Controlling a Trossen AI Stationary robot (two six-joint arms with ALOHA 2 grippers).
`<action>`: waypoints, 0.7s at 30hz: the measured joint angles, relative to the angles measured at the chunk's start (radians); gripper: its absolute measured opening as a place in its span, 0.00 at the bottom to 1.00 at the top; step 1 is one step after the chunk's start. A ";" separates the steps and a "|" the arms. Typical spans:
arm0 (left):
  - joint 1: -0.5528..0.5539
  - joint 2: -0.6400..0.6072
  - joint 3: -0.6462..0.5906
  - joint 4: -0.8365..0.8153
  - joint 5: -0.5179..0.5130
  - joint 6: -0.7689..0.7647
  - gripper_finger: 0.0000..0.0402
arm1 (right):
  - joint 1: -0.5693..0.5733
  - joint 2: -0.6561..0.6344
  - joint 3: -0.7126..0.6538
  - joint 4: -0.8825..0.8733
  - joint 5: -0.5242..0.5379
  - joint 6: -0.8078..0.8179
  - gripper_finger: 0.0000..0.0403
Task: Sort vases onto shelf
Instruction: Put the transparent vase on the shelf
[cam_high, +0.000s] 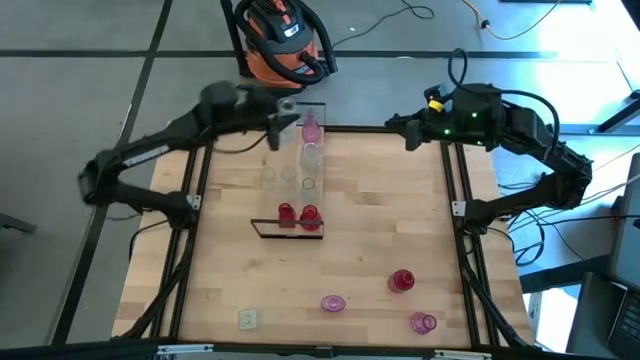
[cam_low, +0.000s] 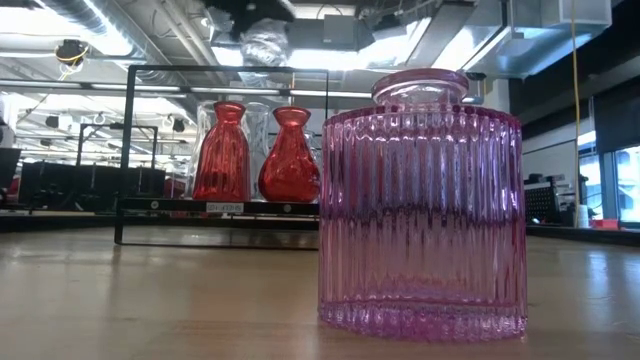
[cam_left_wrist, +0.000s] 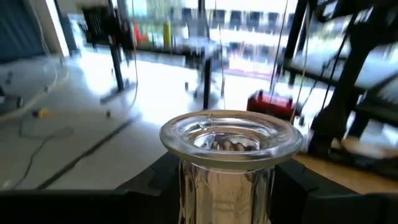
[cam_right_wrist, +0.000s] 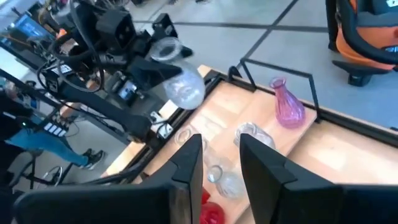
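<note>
My left gripper (cam_high: 283, 118) clenched a textured clear glass vase (cam_left_wrist: 229, 149), round-lipped, at shelf's (cam_high: 300, 190) 12 o'clock | my right gripper (cam_right_wrist: 219, 163) released, empty | ribbed pink vase (cam_low: 422, 205) upright.

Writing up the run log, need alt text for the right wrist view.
The left pincer holds a clear vase in the air beside the shelf. On the shelf stand a pink vase and clear ones. The right pincer is open and empty.
</note>
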 joint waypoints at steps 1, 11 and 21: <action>0.012 -0.047 -0.082 0.079 0.012 -0.014 0.39 | 0.000 0.002 0.000 -0.004 -0.002 -0.001 0.23; 0.206 -0.283 -0.790 0.729 0.193 -0.131 0.39 | 0.000 0.021 0.000 0.008 -0.019 -0.002 0.23; 0.378 -0.121 -0.959 1.025 0.405 -0.162 0.39 | 0.000 0.020 0.000 0.039 -0.052 0.090 0.23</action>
